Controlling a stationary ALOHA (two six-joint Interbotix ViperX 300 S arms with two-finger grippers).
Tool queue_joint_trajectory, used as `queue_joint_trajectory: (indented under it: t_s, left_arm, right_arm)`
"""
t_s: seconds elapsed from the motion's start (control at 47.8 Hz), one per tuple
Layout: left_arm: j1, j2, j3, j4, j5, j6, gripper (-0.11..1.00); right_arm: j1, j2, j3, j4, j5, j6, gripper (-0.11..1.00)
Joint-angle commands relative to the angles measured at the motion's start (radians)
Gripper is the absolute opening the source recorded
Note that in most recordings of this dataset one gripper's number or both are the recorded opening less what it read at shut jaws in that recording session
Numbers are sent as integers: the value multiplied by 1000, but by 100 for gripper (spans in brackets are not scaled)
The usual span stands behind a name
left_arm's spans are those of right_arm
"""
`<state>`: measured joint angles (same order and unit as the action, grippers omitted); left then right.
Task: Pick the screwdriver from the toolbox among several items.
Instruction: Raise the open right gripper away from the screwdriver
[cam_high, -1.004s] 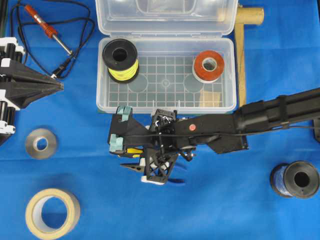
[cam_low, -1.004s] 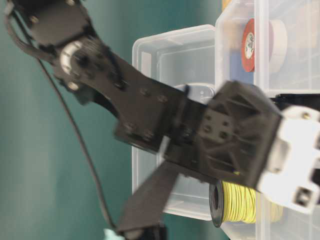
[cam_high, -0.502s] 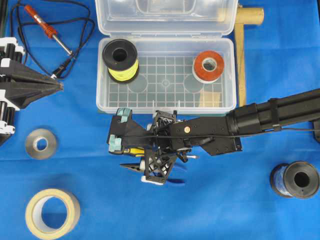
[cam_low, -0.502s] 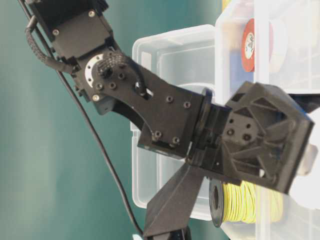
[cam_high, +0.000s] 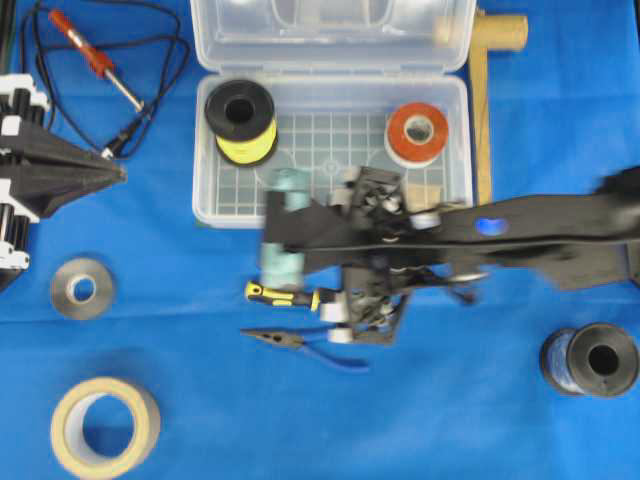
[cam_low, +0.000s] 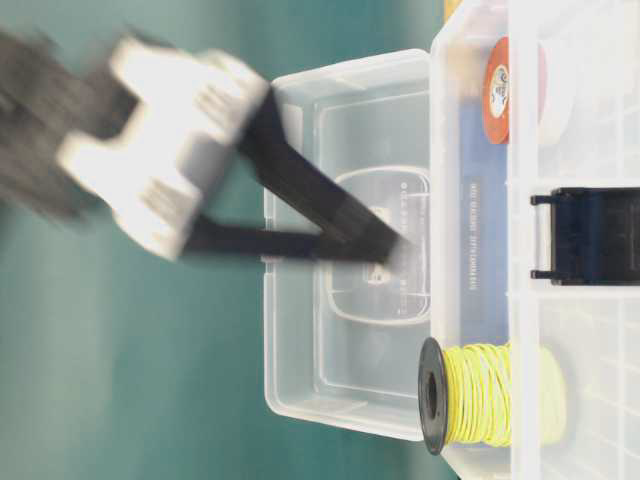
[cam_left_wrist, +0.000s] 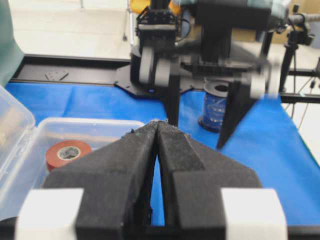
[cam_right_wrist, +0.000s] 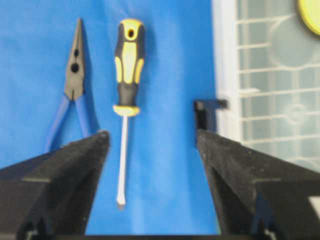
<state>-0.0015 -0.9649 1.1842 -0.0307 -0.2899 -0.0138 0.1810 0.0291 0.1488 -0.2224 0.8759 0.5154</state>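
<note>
The screwdriver (cam_high: 281, 294), with its yellow-and-black handle, lies on the blue cloth in front of the toolbox (cam_high: 335, 140), next to blue-handled pliers (cam_high: 305, 346). My right gripper (cam_high: 283, 228) is open and empty. It is blurred by motion and is above the toolbox's front edge and the screwdriver. In the right wrist view the screwdriver (cam_right_wrist: 129, 55) lies flat between the wide-open jaws of the right gripper (cam_right_wrist: 151, 137), untouched, with the pliers (cam_right_wrist: 74, 85) on its left. My left gripper (cam_high: 112, 172) is shut and empty at the left edge; its pads (cam_left_wrist: 158, 126) are pressed together.
In the toolbox are a yellow wire spool (cam_high: 240, 120) and a red tape roll (cam_high: 417, 131). A soldering iron (cam_high: 95, 62) lies at the far left. Tape rolls (cam_high: 82, 287) (cam_high: 105, 427) lie at the front left. A blue wire spool (cam_high: 590, 360) stands at the front right.
My right gripper has risen quickly off the cloth and moved right towards the toolbox, uncovering the screwdriver and pliers, which stay lying on the cloth. The left arm has not moved.
</note>
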Motion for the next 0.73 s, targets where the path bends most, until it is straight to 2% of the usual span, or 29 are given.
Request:
queue_joint_trajectory:
  t_s: [0.0,0.335,0.607,0.711]
  left_arm:
    - [-2,5,-20,-2,-5,-2,0]
    - [-5,-5,-18,-2,-5,-2,0]
    - [-20,-5,-15,-2,-5,-2,0]
    - [-23,-2,-15,-2,-5,-2,0]
  right_arm:
    - [17,-132,60,-44,-21,5,72]
    - [23,-580,495,-130,-291,123,72]
    - [23,-888,796,-166,-468,130,72]
    - [23,-963,873,-170,-502,130,72]
